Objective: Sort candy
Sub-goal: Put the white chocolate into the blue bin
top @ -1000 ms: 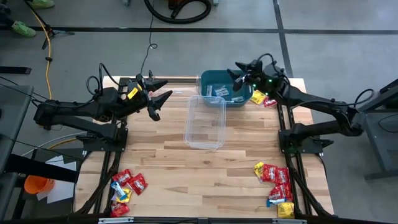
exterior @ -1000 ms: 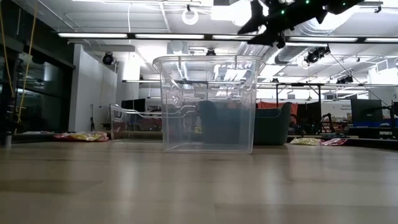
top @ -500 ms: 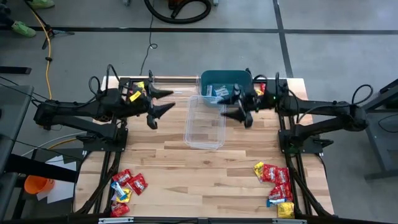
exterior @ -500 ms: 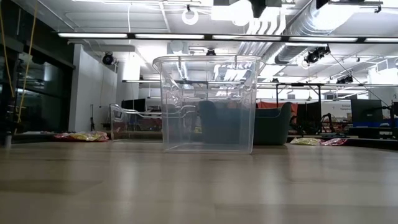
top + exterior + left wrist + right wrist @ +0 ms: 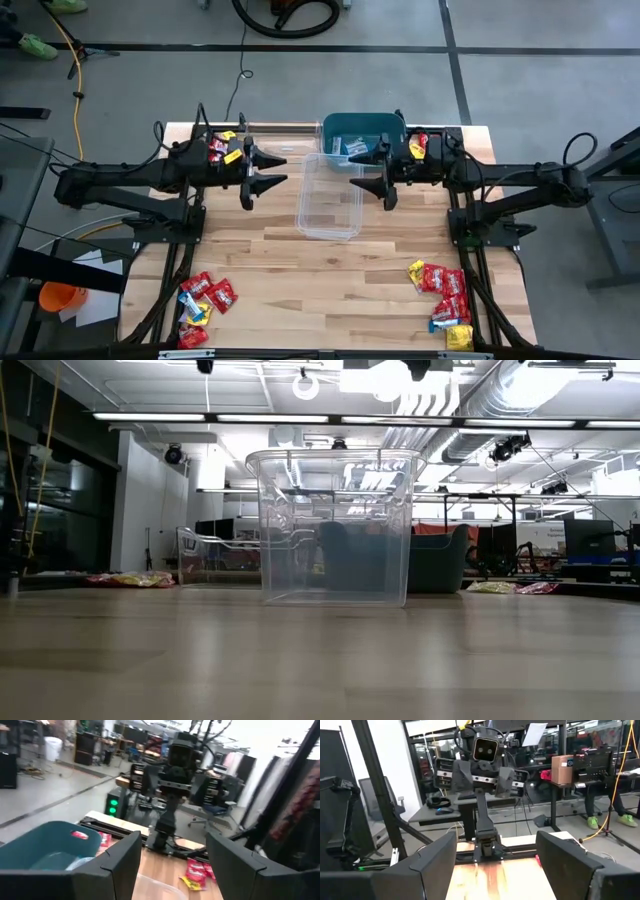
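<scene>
1. Left gripper and right gripper flanked the clear tub, fingers wide, empty, likely staged for picking.
2. Candy lay well apart from the tub, unsorted; some already in the teal bin behind it.

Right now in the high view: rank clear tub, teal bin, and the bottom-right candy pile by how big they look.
1. clear tub, largest.
2. teal bin, partly hidden by the tub and the right arm, so its full extent is unsure.
3. bottom-right candy pile, close to the bin's visible part; that ranking is unsure.
</scene>
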You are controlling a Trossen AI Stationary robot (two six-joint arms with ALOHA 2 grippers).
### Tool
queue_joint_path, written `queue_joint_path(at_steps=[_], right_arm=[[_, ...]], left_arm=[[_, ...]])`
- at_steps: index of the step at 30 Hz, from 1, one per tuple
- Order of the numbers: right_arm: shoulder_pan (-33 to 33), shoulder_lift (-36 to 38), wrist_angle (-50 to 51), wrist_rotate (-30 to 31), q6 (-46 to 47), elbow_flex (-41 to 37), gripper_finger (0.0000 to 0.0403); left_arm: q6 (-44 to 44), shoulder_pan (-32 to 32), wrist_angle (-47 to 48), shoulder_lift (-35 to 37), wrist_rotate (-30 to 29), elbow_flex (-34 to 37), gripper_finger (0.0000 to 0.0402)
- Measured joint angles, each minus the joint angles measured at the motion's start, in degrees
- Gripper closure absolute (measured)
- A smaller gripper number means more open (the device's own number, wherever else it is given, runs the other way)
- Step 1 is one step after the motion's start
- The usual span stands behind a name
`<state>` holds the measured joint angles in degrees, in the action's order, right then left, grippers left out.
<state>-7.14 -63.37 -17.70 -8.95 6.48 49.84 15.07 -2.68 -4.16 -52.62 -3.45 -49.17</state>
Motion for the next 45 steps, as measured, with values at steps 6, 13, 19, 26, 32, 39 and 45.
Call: queue_joint_path(at_steps=[6,13,19,26,32,39,45], right_arm=[[0.00,0.00,-0.04,2.03,-0.50,0.00,0.0135],[-0.02,-0.02,0.11,3.25,-2.48,0.00,0.0135],[-0.82,-0.04,1.00,6.24,-2.84,0.00,0.0135],[-1.62,-0.04,2.59,6.34,-2.32,0.00,0.0135],[-1.62,-0.04,4.46,6.32,-2.27,-0.02,0.0135],[-1.62,-0.04,6.15,6.29,-2.25,-0.02,0.0135],[-1.62,-0.04,6.35,6.15,-2.25,-0.02,0.0135]], left_arm=[[6.92,3.57,13.82,-0.30,8.03,-5.81,0.0190],[12.90,17.00,55.49,-7.59,10.53,-16.81,0.0190],[16.26,32.48,72.33,-18.65,23.67,-16.92,0.0190],[12.09,47.97,69.76,-28.34,24.60,-14.95,0.0190],[14.72,57.33,60.71,-31.47,24.32,-9.99,0.0190],[15.41,61.97,56.84,-33.11,21.43,-2.90,0.0190],[19.34,62.05,52.06,-33.15,21.69,1.36,0.0190]])
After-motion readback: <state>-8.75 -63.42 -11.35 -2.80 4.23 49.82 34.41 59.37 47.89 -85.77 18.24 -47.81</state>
